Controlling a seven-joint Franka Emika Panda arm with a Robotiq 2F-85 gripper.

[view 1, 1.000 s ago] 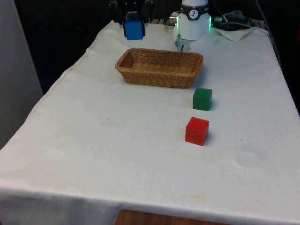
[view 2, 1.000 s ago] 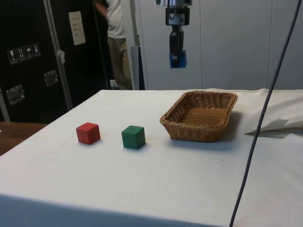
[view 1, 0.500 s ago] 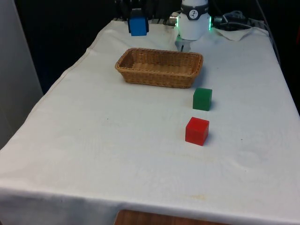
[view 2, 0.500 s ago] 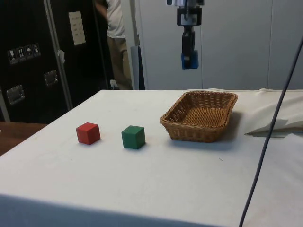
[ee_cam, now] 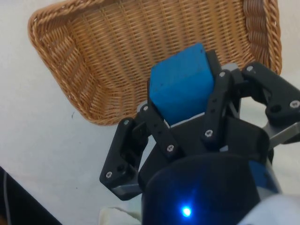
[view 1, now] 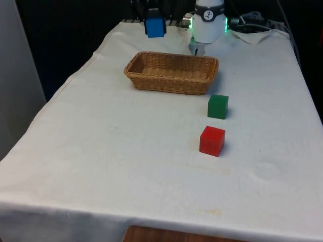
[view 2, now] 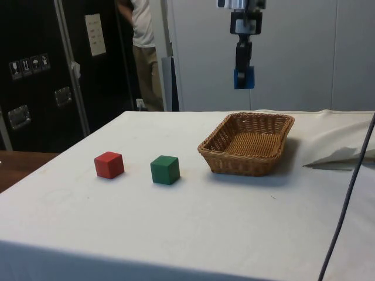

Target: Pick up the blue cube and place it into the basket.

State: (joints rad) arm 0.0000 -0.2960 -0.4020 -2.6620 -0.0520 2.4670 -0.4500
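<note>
basket [view 1: 171, 73]: woven wicker (rough) | tablecloth [view 1: 126, 151]: matt white cloth | blue cube [ee_cam: 180, 84]: matt

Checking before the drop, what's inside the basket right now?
Bare wicker inside the basket. The blue cube hangs above it in the gripper, hiding a patch of the weave in the wrist view.

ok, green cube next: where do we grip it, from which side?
Come from above and close the gripper on two opposite vertical faces of the green cube. It sits flat, with the red cube and basket apart from it, so its sides look free.
</note>
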